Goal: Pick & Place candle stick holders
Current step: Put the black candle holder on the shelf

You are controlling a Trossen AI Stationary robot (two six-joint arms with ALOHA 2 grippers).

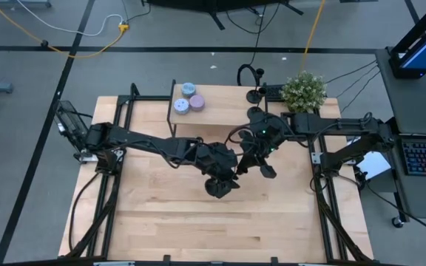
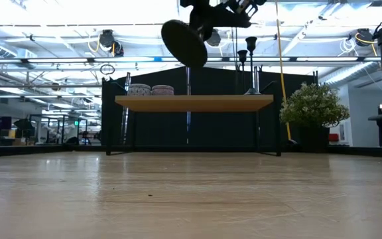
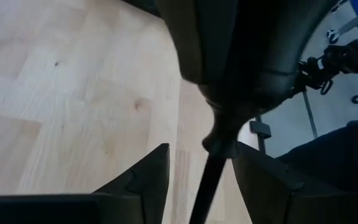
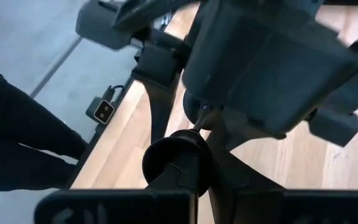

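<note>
Both arms meet over the middle of the table (image 1: 161, 229). The left gripper (image 1: 220, 183) and the right gripper (image 1: 261, 166) sit just beside each other, raised well above the wood.

One holder (image 2: 184, 43) is off the table, tilted, with its round base facing partly downward in the low view. In the left wrist view, its thin stem (image 3: 213, 168) runs between the two left fingers (image 3: 145, 177); the fingers are spread and a gap shows on each side of the stem. In the right wrist view, the cup end sits at the right fingers (image 4: 225, 171), and the stem leads up into the left gripper's body. Whether the right jaws pinch the cup end or merely touch it cannot be told.

Two more holders (image 2: 246, 56) stand upright on the shelf (image 2: 194, 101) at the table's far edge, near the plant (image 1: 304, 90). Small round tins (image 1: 186, 98) rest on the shelf's other end.
</note>
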